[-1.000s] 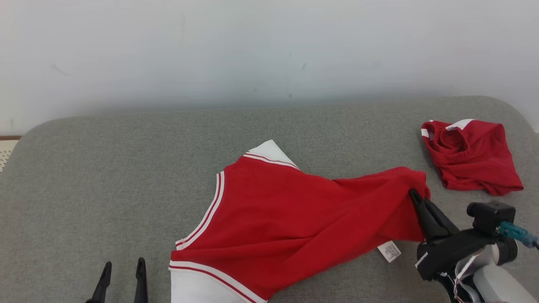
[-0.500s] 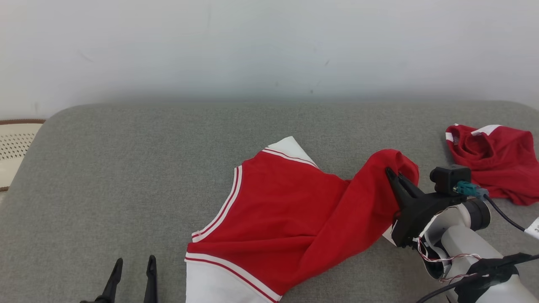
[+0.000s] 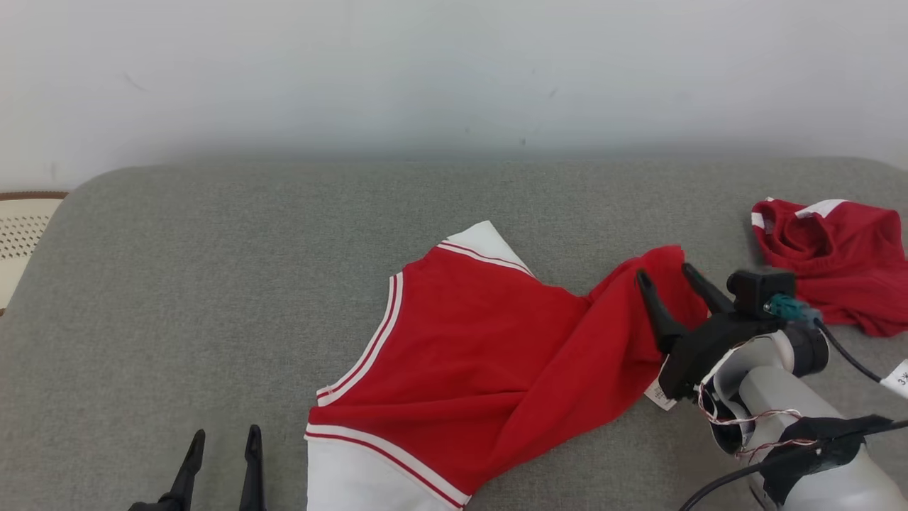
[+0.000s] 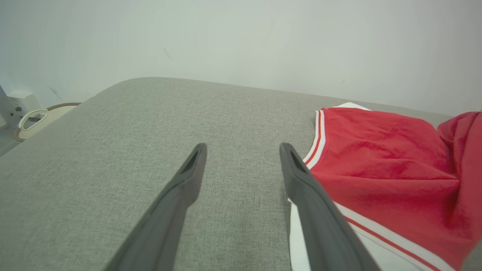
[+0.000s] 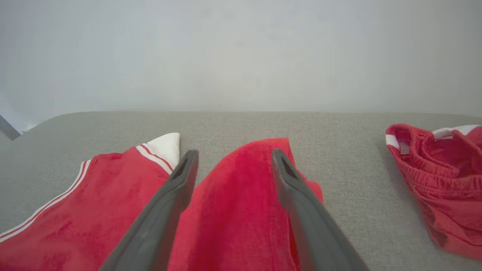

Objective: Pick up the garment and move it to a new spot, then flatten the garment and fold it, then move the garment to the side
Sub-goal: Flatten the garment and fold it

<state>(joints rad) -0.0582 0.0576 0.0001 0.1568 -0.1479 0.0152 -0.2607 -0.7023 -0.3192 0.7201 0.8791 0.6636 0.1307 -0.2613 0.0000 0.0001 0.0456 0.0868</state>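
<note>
Though rumpled, red white-trimmed garment (image 3: 482,341)

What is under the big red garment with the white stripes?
The grey cushion lies under the red garment and shows beside it. A white label peeks out from its right edge in the head view. Anything else beneath the cloth is covered.

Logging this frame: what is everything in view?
red garment: 1, red with white trim, middle of cushion
second garment: 1, red, crumpled, far right
label: 1, white, at red garment's right edge
cushion: 1, grey, under both garments
wall: 1, white, behind
perforated object: 1, cream, left edge
left end effector: 1, dark, open, lower left over bare cushion
right end effector: 1, dark, open, astride red garment's right fold
</note>
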